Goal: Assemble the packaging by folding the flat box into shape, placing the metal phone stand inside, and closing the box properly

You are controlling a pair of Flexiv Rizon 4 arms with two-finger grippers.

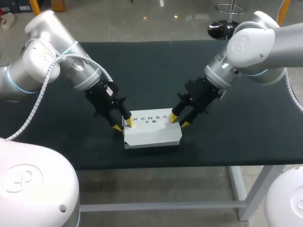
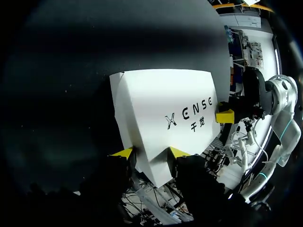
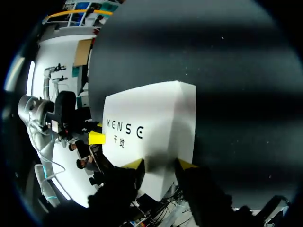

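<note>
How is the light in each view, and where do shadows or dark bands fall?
Head view: the white box is evenly lit, a thin shadow on the table along its near side. Left wrist view: dark and paler bands cross the table; the box is bright. Right wrist view: the same bands, plus a soft shadow on the box at the right gripper.

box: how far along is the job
Done: the box is folded into shape, lid down. In hand: the left gripper and right gripper are at its two ends. Left: probably securing the ends; whether the stand is inside is hidden.
</note>
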